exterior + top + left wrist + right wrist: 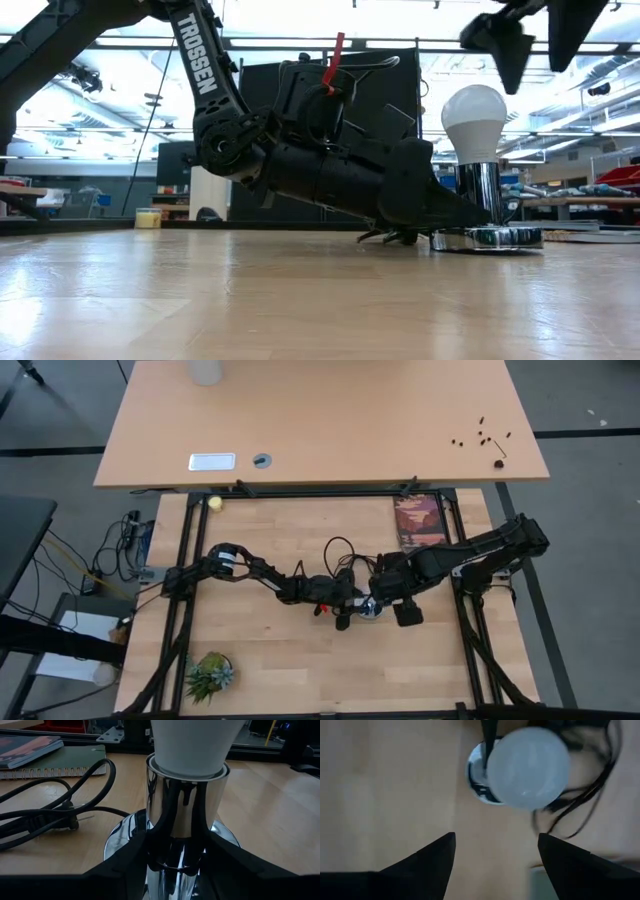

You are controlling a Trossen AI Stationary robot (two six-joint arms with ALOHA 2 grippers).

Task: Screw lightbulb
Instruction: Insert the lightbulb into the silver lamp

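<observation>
- The lightbulb (473, 122) stands upright in the chrome socket (481, 192), whose round base (487, 238) rests on the wooden table (300, 300); the bulb's long axis runs straight up from the table.
- The left gripper (175, 845) lies low along the table, its fingers (127, 862) clamped on either side of the socket's chrome stem, near its round base. It steadies the socket and does not hold the bulb.
- The right gripper (495, 845) hangs above the bulb, pointing down, fingers (427, 857) spread apart with nothing between them. In the low view the fingertips sit above the bulb's dome and slightly to one side, not touching it.
- In the right wrist view the bulb (527, 767) lies ahead of the gap between the fingers and off its centre line, toward the finger nearer the black cord (590, 795).
- The right arm looks best placed for turning the bulb. By my judgement it must shift sideways until the dome is centred, then come straight down along the bulb's axis before closing.
- Whether the bulb is already fully threaded cannot be told.
</observation>
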